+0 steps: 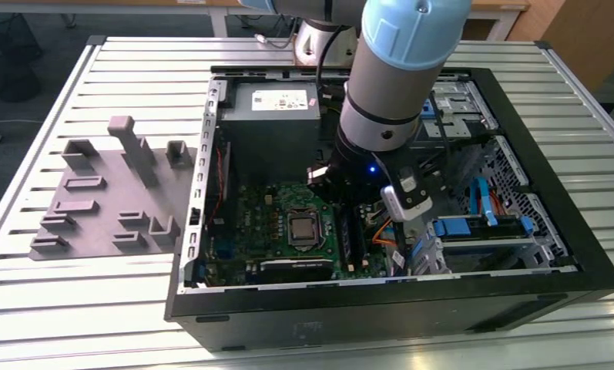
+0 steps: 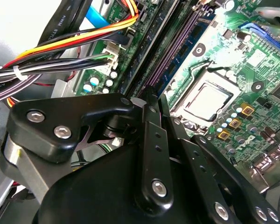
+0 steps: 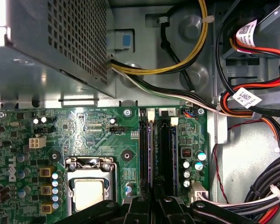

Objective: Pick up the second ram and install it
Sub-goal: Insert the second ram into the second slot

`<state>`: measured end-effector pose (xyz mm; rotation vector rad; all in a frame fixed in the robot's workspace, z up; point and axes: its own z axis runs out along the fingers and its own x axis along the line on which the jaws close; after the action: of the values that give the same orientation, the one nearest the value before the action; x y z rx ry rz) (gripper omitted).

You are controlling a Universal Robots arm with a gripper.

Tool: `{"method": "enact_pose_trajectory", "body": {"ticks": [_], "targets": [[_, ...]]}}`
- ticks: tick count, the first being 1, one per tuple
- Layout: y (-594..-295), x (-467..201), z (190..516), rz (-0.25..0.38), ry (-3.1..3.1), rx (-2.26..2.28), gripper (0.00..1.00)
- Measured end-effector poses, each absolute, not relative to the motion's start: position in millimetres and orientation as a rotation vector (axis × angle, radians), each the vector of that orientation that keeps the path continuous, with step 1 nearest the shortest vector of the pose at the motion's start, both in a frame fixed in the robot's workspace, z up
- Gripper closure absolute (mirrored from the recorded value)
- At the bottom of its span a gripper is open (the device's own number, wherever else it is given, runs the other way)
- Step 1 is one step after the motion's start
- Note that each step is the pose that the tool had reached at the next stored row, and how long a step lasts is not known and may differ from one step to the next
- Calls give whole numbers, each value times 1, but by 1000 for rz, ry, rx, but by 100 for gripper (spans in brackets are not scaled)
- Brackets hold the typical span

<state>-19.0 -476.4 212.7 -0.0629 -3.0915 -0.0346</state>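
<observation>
In both wrist views the second ram [image 2: 175, 63] [image 3: 150, 149] is a thin blue-green strip with small black chips. It stands on edge in one of the long black motherboard slots [image 3: 166, 149] beside the processor socket [image 3: 88, 193]. My gripper [image 2: 152, 93] [image 3: 154, 193] sits right over the strip's near end. Its black fingers [image 2: 147, 109] are drawn together, and the strip's top edge runs into the narrow gap between them. In the exterior view my gripper [image 1: 350, 202] reaches down inside the open computer case [image 1: 553, 254], just above the motherboard [image 1: 276, 208].
The power supply box [image 1: 270, 100] [image 3: 56, 42] sits in the case's far left corner. Bundles of coloured and black cables [image 2: 51, 51] [image 3: 252, 102] run close beside the slots. Blue drive-bay clips [image 1: 481, 223] lie at the exterior view's right. A grey fixture plate [image 1: 112, 200] lies on the slatted table.
</observation>
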Motion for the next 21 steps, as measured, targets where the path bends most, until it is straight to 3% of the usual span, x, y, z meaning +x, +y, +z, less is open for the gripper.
{"method": "enact_pose_trajectory", "body": {"ticks": [21], "targets": [[-478, -19, 219, -35, -3091, -57, 86]]}}
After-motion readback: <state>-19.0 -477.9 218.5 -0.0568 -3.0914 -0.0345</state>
